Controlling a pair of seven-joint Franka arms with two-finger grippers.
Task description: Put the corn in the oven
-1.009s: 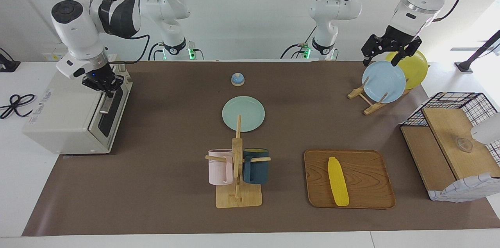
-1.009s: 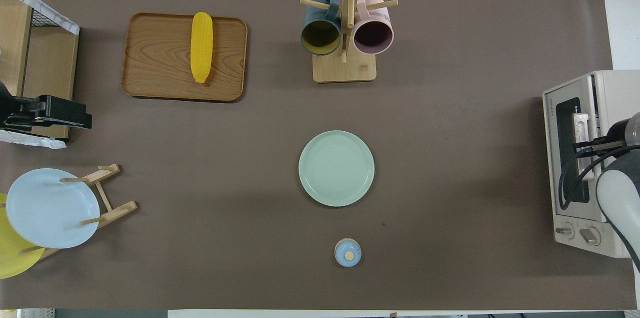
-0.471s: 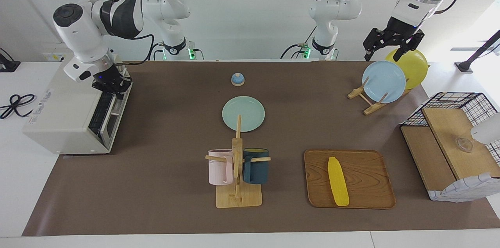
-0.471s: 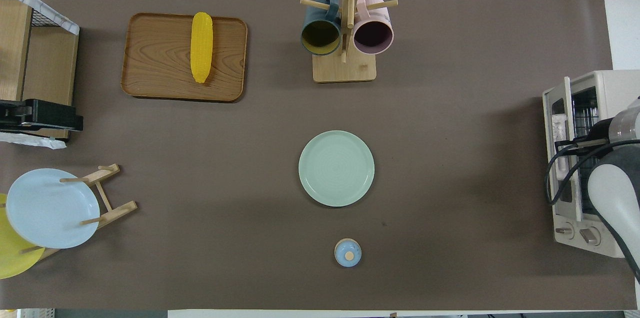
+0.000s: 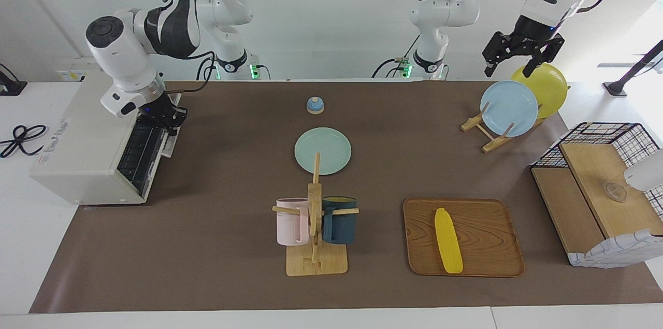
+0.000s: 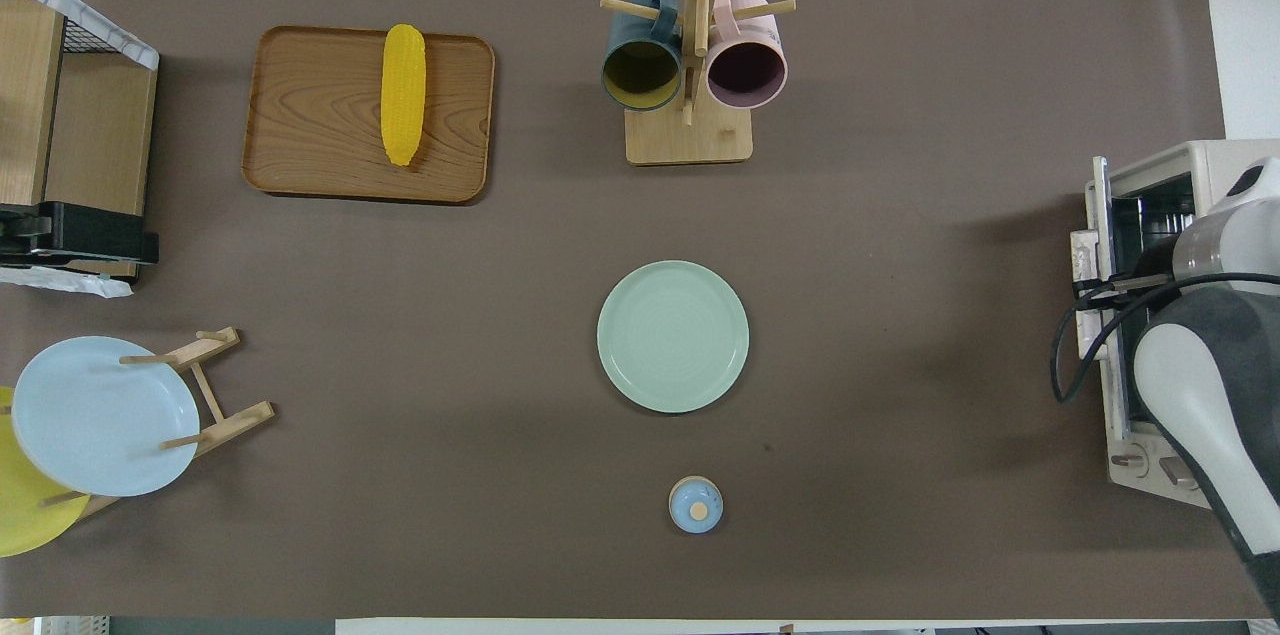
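Note:
The yellow corn [image 5: 448, 241] [image 6: 403, 93] lies on a wooden tray [image 5: 487, 225] [image 6: 300, 115] toward the left arm's end of the table. The cream-white oven [image 5: 77, 147] [image 6: 1205, 170] stands at the right arm's end. Its door [image 5: 168, 145] hangs partly open, and the wire rack [image 5: 135, 155] shows inside. My right gripper [image 5: 164, 120] is shut on the door's handle; in the overhead view the arm hides that grip. My left gripper [image 5: 510, 65] [image 6: 90, 240] hangs open and empty over the plate rack.
A green plate [image 5: 322, 151] and a small blue bell [image 5: 315, 105] lie mid-table. A wooden mug tree [image 5: 315, 230] carries a pink and a dark blue mug. Blue and yellow plates stand in a rack [image 5: 489, 134]. A wire basket [image 5: 601, 137] holds a wooden box.
The right gripper has pulled the oven door out from nearly closed to partly open, uncovering the rack. The left gripper has barely moved above the plate rack.

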